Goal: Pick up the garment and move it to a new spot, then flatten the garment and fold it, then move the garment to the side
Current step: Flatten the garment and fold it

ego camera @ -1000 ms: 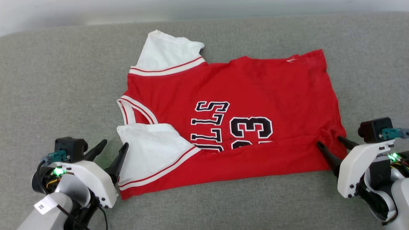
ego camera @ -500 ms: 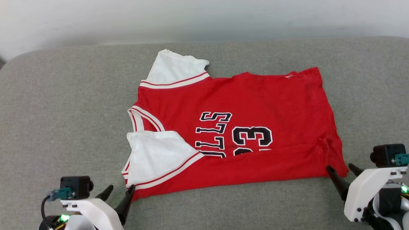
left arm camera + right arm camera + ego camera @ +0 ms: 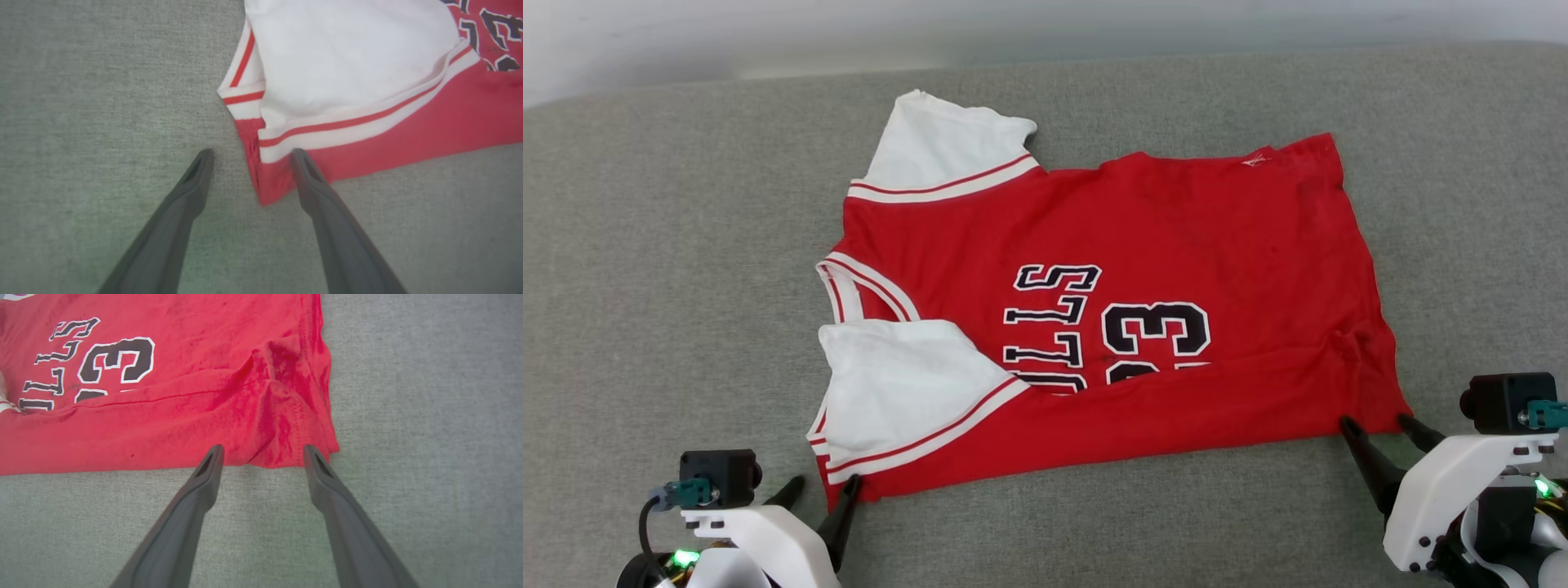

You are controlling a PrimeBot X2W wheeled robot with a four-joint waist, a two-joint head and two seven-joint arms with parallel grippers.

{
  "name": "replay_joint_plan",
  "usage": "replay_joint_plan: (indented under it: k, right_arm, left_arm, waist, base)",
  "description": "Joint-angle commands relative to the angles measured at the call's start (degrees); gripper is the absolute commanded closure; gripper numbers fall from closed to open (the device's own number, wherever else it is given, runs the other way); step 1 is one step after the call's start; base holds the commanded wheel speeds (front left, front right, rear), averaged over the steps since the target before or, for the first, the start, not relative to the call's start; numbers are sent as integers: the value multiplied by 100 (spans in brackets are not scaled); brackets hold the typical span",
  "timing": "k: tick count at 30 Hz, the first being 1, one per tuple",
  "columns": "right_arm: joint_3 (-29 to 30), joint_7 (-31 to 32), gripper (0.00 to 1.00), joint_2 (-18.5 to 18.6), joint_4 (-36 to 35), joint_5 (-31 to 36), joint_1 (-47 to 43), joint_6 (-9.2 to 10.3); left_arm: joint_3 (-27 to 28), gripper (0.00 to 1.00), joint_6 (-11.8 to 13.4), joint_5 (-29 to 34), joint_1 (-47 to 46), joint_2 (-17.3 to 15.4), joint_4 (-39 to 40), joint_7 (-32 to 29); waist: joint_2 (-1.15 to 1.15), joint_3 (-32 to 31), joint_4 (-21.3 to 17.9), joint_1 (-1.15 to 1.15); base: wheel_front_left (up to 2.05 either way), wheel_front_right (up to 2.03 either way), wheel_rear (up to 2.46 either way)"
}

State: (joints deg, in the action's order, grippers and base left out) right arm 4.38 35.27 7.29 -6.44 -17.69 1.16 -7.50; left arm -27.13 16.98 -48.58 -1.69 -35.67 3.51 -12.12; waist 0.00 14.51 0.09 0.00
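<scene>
The garment [image 3: 1143, 237] is a red jersey shirt with white sleeves and black "BULLS 23" print, lying sideways on the grey cushion with its near long edge folded up over part of the print. My left gripper [image 3: 823, 488] stands open at the garment's near left corner [image 3: 269, 179], fingers wide, holding nothing. Over on the other side, my right gripper [image 3: 1376, 423] is open too, its tips just short of the near right hem corner [image 3: 286, 449], which is puckered.
The grey fabric cushion [image 3: 670, 286] stretches wide on both sides of the shirt and along the near edge. A pale wall [image 3: 768, 33] runs behind its far edge.
Both grippers have drawn back toward me from the garment's near corners and stay open. The head camera has shifted. The garment lies as before.
</scene>
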Motion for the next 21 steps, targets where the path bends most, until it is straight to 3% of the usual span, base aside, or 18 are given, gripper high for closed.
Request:
replay_joint_plan:
  k: [1, 7, 8, 9, 10, 15, 21]
  right_arm:
    - [-14, -11, 0, -24, -46, 19, 17, 2]
    - [-53, -23, 0, -9, -115, 53, 94, 2]
    - [-63, -19, 0, 14, -122, 73, 101, 2]
    - [-69, -21, 0, 31, -127, 83, 110, 2]
    - [-79, -24, 0, 56, -136, 108, 120, 2]
    - [-94, 19, 0, 219, -142, 193, 160, 2]
    - [-114, 183, 0, 455, 64, 400, 291, 2]
  left_arm:
    - [-27, 0, 1, 18, -82, 2, -82, -38]
    - [-316, 0, -137, -43, -62, 66, -566, -373]
    - [-399, 52, -198, -71, -35, 82, -646, -463]
    - [-460, 89, -246, -110, -26, 114, -713, -532]
    - [-512, 100, -300, -123, -31, 143, -760, -566]
    - [-549, 100, -472, -114, -72, 182, -807, -422]
    - [-325, 100, -455, 14, -202, 145, -309, 8]
  waist:
    - [0, 75, -42, 0]
    - [0, 257, -95, 0]
    - [0, 275, -94, 0]
    - [0, 287, -91, 0]
    - [0, 291, -86, 0]
    - [0, 149, 4, 0]
    - [0, -49, 160, 0]
  base:
    - [0, 0, 0]
    - [0, 0, 0]
    - [0, 0, 0]
    - [0, 0, 0]
    - [0, 0, 0]
    - [0, 0, 0]
    - [0, 0, 0]
